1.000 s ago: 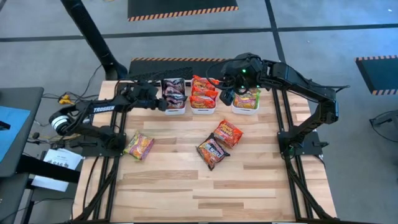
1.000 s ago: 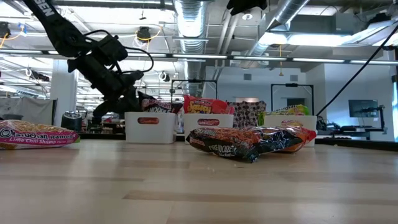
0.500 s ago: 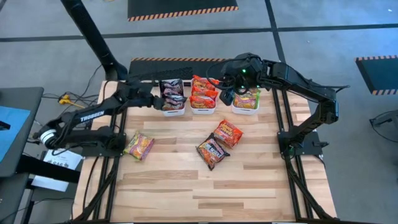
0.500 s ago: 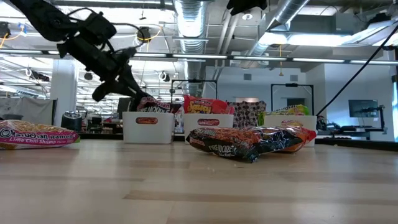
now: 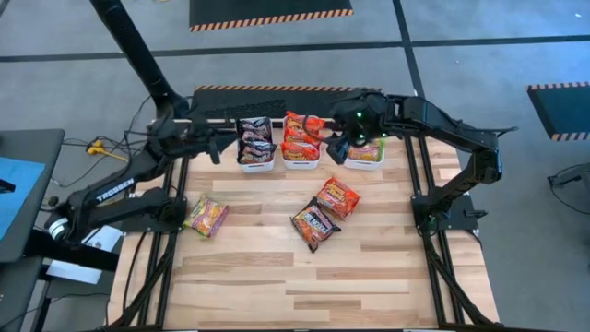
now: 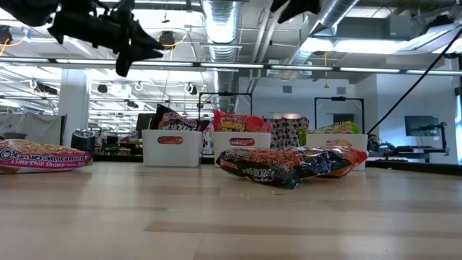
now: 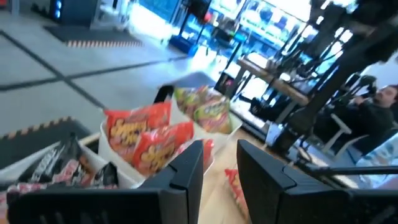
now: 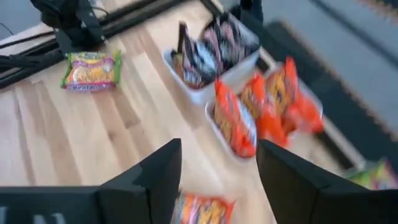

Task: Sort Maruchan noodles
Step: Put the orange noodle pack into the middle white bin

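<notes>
Right now both arms sit at the upper middle of the high view, above the row of three white bins. Left gripper hovers just left of the left bin w/ the dark packets; its wrist view shows the fingers parted a bit, nothing between them. Right gripper is between the center bin of red-orange packets and the right bin of green packets; jaws stand wide apart in its wrist view, empty.

Three Maruchan packs still lie loose on the table: a green lime-chili pack at center left, plus a red-orange pack and a dark pack touching each other at center.

Next step, as I judge it: fetch a loose pack. Tips:
- Left arm is nearer the green one, right arm nearer the pair.
- Come straight down, jaws wide, pinch across an edge; wrapper is crinkly & slick, so grip firm.
- Take the red-orange pack first if it overlaps the dark one; can't tell which is on top.
- Match color to bin before letting go.
</notes>
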